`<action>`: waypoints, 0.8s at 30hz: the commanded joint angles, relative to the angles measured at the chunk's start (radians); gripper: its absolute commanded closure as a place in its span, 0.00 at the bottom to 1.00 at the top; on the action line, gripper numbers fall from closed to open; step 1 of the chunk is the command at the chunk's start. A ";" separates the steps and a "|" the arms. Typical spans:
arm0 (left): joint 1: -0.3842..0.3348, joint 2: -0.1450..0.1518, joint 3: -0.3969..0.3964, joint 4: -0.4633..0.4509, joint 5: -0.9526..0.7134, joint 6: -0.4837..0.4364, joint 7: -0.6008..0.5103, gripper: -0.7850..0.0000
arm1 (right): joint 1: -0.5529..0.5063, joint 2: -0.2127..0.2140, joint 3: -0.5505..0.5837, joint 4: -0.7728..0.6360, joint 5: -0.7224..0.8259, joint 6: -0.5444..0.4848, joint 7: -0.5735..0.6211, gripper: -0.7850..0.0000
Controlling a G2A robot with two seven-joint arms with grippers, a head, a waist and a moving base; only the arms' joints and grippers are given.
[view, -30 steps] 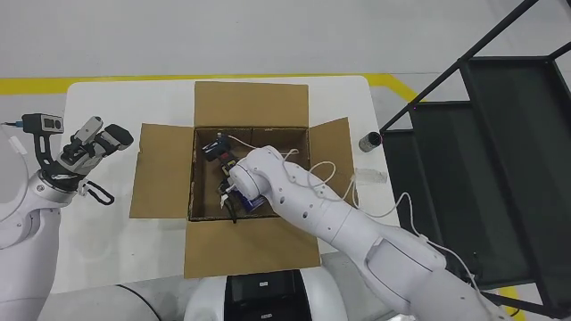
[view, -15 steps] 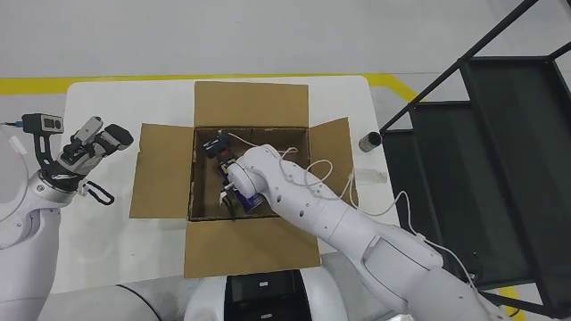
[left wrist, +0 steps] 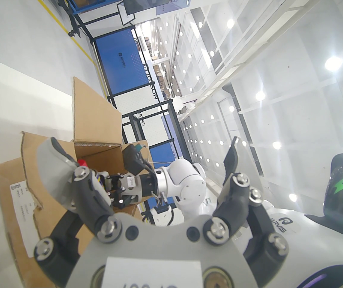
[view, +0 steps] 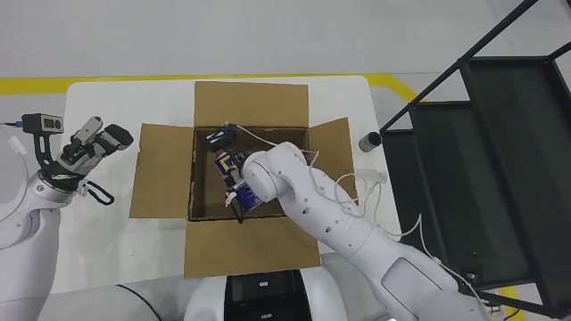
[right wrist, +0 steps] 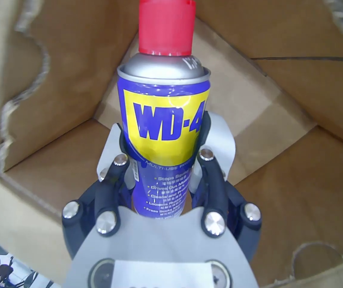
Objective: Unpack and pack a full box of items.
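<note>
White tabletop [view: 107,98] carries an open cardboard box [view: 252,102], its four flaps folded outward. My right gripper [right wrist: 163,134] is down inside the box's opening, pinching a spray can [right wrist: 162,115] by its blue and yellow body, one finger pressed against each side. The can's red cap [right wrist: 166,25] points toward an inner corner of the box, with bare cardboard floor showing beyond it. I cannot tell whether the can touches that floor. My left gripper [left wrist: 143,151] hangs over the table just beside the box's left flap, its fingers spread wide and tilted up toward the ceiling. A small dark can [view: 369,142] stands on the table just beside the box's right flap. Black metal steps [view: 482,143] rise off the table's edge on that same side of the box. On the grey floor a yellow line [view: 107,78] runs behind the box's far flap.
</note>
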State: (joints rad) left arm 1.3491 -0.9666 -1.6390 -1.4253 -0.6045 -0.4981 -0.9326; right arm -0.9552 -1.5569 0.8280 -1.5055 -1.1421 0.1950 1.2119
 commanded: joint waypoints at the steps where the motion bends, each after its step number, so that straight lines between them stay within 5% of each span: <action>1: 0.000 0.000 0.000 0.000 0.000 0.000 0.000 0.00 | -0.045 0.014 0.043 -0.089 -0.007 -0.020 0.001 1.00; 14: 0.000 0.000 0.000 0.000 0.000 0.000 0.000 0.00 | -0.383 0.090 0.364 -0.554 0.175 -0.309 -0.225 1.00; 24: 0.000 0.000 0.000 0.000 0.000 0.000 0.000 0.00 | -0.510 0.117 0.497 -0.640 0.357 -0.430 -0.291 1.00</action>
State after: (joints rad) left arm 1.3491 -0.9666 -1.6390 -1.4253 -0.6045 -0.4981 -0.9326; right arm -1.4664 -1.4394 1.3264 -2.1463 -0.7839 -0.2353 0.9207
